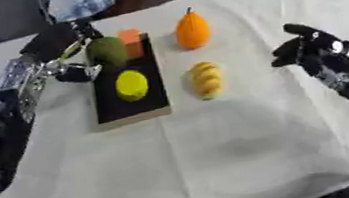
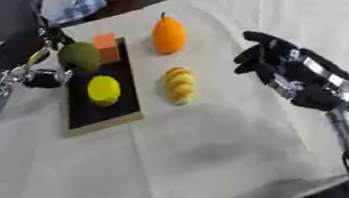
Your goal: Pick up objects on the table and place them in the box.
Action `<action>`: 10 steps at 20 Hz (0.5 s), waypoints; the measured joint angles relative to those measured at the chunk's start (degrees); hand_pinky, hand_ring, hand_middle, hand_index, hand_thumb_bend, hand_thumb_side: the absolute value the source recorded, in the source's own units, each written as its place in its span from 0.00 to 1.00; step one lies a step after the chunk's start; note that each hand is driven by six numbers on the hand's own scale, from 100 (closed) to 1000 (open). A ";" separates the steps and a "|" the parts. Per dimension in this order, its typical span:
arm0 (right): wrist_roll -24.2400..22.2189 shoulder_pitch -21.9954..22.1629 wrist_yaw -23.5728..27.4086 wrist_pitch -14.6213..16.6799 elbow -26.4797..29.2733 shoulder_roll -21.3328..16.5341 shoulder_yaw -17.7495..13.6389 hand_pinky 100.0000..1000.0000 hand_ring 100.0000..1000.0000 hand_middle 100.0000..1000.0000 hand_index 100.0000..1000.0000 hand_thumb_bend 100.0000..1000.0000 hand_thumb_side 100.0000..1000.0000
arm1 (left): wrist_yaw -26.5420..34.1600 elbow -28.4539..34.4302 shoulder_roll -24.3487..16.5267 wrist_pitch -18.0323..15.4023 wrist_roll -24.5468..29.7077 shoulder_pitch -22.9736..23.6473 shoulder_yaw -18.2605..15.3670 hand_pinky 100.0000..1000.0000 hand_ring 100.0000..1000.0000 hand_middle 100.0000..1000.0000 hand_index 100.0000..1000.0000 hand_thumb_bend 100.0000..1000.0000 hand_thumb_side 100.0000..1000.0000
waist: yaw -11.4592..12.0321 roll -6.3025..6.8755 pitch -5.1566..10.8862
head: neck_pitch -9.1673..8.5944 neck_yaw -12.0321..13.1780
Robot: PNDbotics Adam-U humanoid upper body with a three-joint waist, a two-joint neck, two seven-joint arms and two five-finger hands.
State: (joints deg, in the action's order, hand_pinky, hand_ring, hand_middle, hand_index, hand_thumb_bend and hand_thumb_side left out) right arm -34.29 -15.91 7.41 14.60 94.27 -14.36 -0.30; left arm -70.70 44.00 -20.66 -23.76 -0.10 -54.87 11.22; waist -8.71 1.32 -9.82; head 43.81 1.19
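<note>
A shallow black box (image 1: pixel 132 118) with a pale wooden rim lies left of centre on the white cloth. Inside it are a yellow cylinder (image 1: pixel 131 85) in the middle and an orange cube (image 1: pixel 132 43) at the far end. A dark green fruit (image 1: pixel 106 51) stands at the box's far left corner, and my left hand (image 1: pixel 74 69) is curled round it from the left. Right of the box, an orange fruit (image 1: pixel 192 30) with a stem and a yellow ridged piece (image 1: pixel 205 80) rest on the cloth. My right hand (image 2: pixel 267 57) hovers open further right, holding nothing.
The white cloth (image 1: pixel 248 144) covers the table down to the near edge. A blue and white bundle (image 1: pixel 77 0) lies beyond the far edge behind the box. My left forearm (image 1: pixel 3 114) runs along the left side.
</note>
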 measured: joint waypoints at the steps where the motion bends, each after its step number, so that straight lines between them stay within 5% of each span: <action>1: 0.00 0.00 0.01 0.00 -0.01 0.00 0.00 0.81 0.72 0.71 1.00 0.00 0.48 | -0.85 -0.46 0.05 0.04 0.60 0.01 -0.21 0.71 0.67 0.77 0.87 0.19 0.27 | 0.00 0.00 0.00 | 0.00 -0.03; 10: -0.04 -0.80 0.01 0.16 -0.68 -0.16 -0.01 0.81 0.72 0.71 1.00 0.00 0.45 | 0.53 0.93 -2.18 0.84 1.19 0.88 -2.33 0.74 0.68 0.82 0.89 0.14 0.19 | 0.98 0.00 0.00 | 0.00 -0.54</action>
State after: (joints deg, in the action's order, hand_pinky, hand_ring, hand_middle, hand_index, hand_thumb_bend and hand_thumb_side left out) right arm -34.33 -16.71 7.42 14.76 93.59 -14.52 -0.31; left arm -70.17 44.93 -22.84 -22.92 1.10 -54.00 8.89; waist -7.73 1.32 -9.82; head 43.81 0.66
